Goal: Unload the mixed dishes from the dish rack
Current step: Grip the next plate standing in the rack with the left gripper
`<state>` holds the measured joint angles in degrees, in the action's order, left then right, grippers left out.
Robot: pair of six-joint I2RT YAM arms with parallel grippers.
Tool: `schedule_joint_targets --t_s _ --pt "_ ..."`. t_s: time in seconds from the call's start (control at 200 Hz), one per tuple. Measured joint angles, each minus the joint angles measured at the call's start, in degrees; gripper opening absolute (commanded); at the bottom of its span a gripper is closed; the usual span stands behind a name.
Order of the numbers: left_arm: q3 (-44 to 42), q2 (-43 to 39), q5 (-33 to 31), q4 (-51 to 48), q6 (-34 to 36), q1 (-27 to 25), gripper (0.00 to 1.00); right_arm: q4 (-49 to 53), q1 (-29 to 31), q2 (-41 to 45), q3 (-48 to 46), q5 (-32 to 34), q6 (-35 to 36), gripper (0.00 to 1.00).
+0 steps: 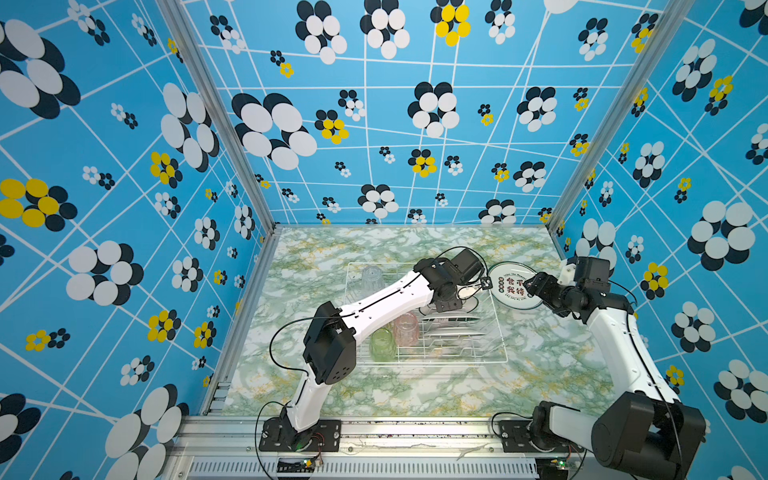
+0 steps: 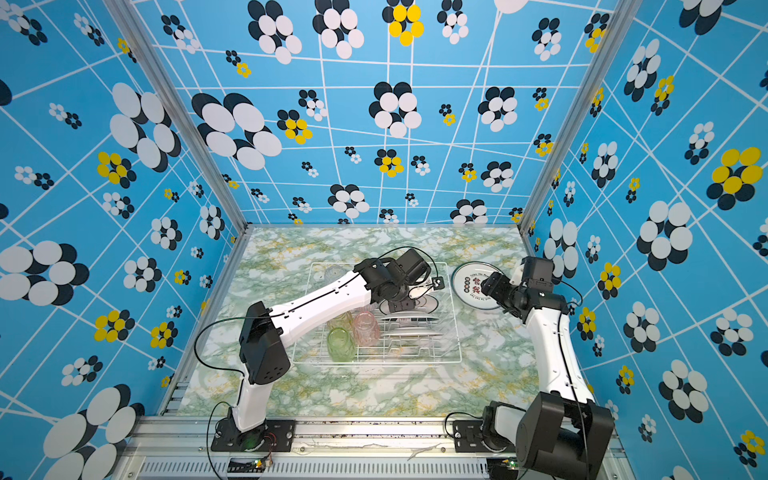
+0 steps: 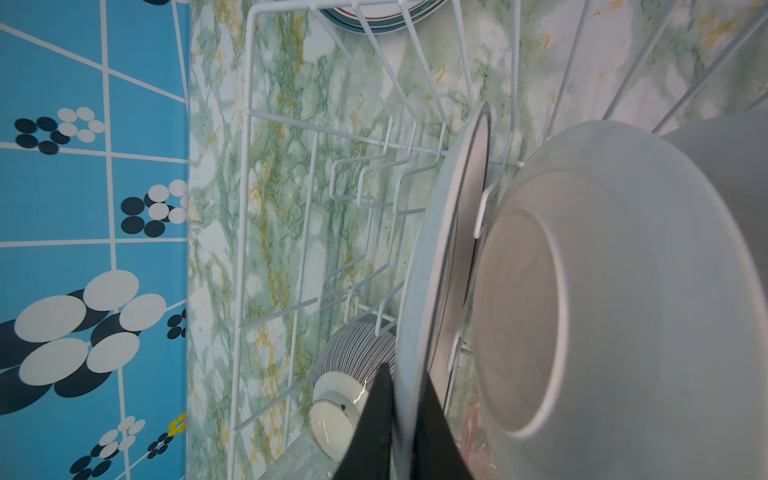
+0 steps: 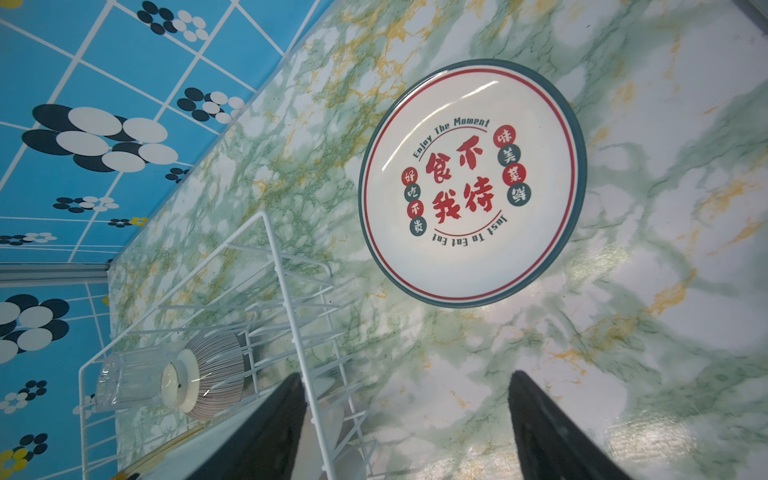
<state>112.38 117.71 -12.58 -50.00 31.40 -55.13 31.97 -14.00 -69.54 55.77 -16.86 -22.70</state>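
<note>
Black fingers (image 3: 374,424) of the left gripper (image 3: 405,374) pinch the rim of an upright plate (image 3: 446,249) inside the dish rack (image 3: 245,208).

Its jaws are almost closed, one finger on each face of the plate, which stands edge-on between the rack's prongs. A second plate (image 3: 602,291) stands just beside it, white underside showing. A striped bowl (image 3: 353,349) shows its white foot near the fingers, with a clear tumbler (image 4: 129,382) next to it. In both top views the left arm reaches across the rack and hides part of it. A green tumbler (image 1: 382,345) and a pink tumbler (image 1: 406,329) sit side by side in the rack. The right gripper (image 4: 406,374) hangs wide open and empty over the marble-patterned table (image 4: 665,208), near a printed plate (image 4: 471,183) lying flat just outside the rack.
</note>
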Motion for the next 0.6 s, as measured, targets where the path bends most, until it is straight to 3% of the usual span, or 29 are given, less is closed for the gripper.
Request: schedule_joint_targets --t_s 0.355,0.6 --pt "0.02 1.18 -8.09 2.51 1.70 -2.34 0.00 -0.48 0.00 0.00 -0.79 0.00 0.00 0.78" --pt "-7.02 -1.81 -12.63 9.88 2.71 -4.68 0.00 -0.92 0.00 0.37 -1.07 0.00 -0.02 0.78"
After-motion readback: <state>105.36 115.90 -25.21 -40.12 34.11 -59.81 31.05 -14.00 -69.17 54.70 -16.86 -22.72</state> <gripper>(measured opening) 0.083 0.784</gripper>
